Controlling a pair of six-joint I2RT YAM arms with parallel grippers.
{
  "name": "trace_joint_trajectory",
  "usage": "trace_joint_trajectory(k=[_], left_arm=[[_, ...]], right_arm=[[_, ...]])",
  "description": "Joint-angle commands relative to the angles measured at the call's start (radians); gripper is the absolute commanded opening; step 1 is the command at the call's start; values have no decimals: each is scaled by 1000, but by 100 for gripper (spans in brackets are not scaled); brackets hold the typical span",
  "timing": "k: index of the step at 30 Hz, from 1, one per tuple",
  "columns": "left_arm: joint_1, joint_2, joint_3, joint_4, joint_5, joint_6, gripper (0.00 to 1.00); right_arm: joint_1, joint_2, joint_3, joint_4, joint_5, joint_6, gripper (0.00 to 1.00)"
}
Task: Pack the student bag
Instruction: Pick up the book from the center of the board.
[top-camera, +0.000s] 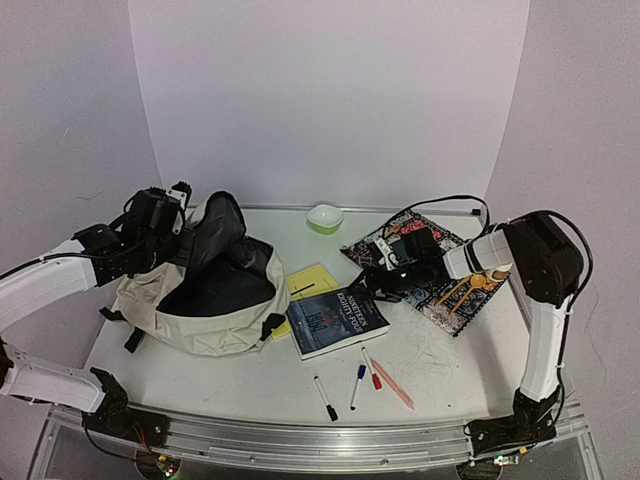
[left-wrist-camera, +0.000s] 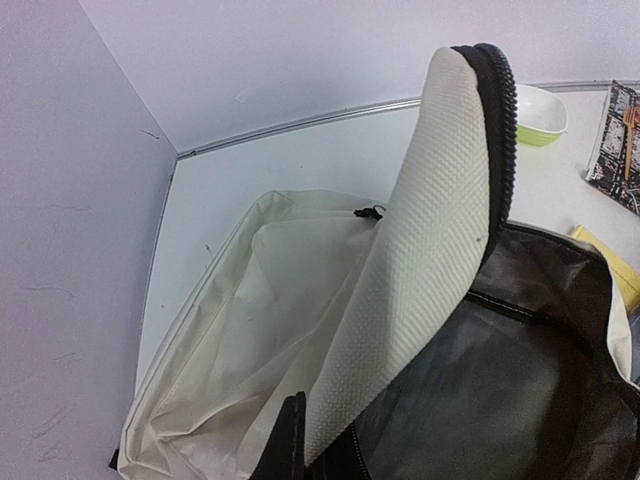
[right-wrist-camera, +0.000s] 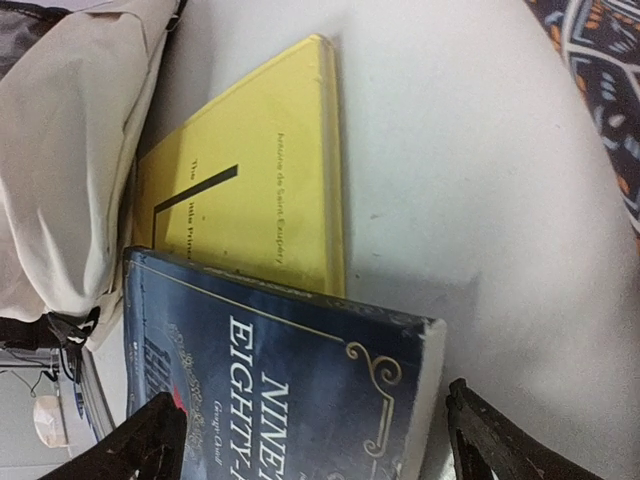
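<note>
While agape, student bag (top-camera: 190, 325), flap in clamped left claw (top-camera: 183, 205); right claw (right-wrist-camera: 310, 440) wide over blue book (right-wrist-camera: 290, 385).

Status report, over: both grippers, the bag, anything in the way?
Left gripper shut on student bag flap, mouth open. Right gripper open, astride blue book corner. Yellow book partly under it.

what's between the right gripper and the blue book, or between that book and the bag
Nothing visible between the right gripper and the blue book; the yellow book between that book and the bag. The right gripper hangs open over the blue book, which lies beside the student bag; the left gripper holds its flap up.
</note>
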Motion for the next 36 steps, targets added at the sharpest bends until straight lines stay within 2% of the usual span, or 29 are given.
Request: trace_joint_trajectory(k=[1, 8, 12, 20, 24, 36], left_arm=[[8, -28, 5, 87, 7, 11, 0], [10, -32, 3, 90, 20, 12, 0], [10, -30, 3, 90, 26, 12, 0], [12, -29, 5, 90, 37, 10, 0], [13, -30, 5, 91, 38, 9, 0], [40, -57, 8, 95, -5, 1, 0]], right_arm=[[-2, 85, 23, -31, -102, -14, 88], [-25, 141, 29, -13, -159, -16, 78], [-39, 155, 32, -4, -197, -18, 60], [-45, 135, 41, 14, -264, -8, 15], [-48, 99, 37, 21, -290, 2, 1], [-49, -120, 14, 60, -356, 88, 0]])
